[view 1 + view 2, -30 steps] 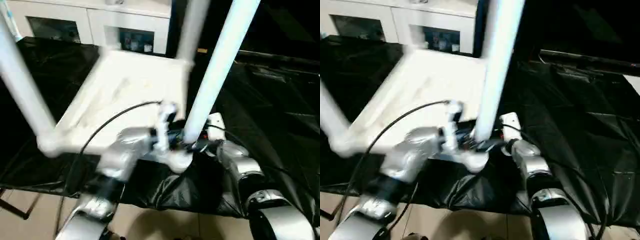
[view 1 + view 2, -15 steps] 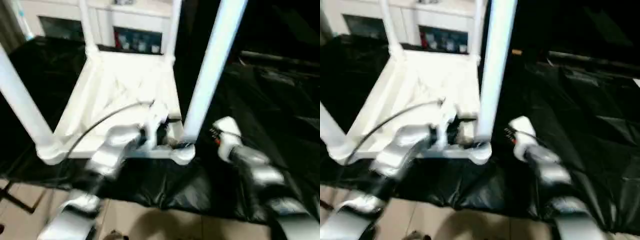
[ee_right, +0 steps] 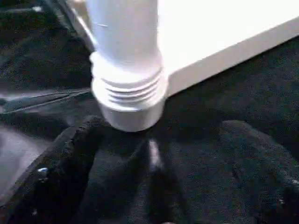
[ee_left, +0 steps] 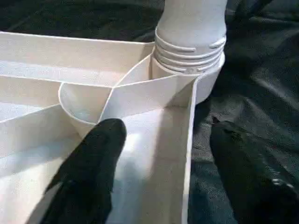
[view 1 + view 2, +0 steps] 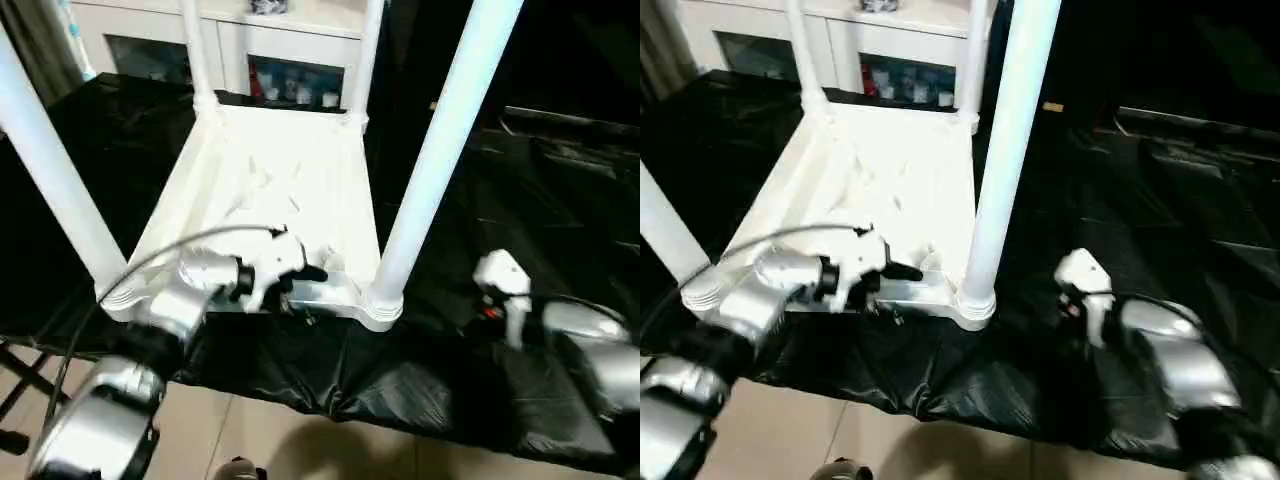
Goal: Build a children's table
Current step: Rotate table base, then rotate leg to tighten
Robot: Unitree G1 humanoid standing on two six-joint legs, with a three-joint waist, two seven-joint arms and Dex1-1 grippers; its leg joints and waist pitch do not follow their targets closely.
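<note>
The table (image 5: 280, 190) is lying upside down on the black sheet (image 5: 560, 200), 4 legs up. The left gripper (image 4: 159, 154), spread, is straddling its rim; the right gripper (image 3: 154, 154) is gaping empty beside the near leg (image 5: 440, 150). Check each leg is seated.

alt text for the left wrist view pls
The left claw stands open astride the side wall of the upturned white table top, one black finger inside the ribbed underside, the other outside over the black sheet. Just beyond, a round leg sits in the corner socket.
</note>
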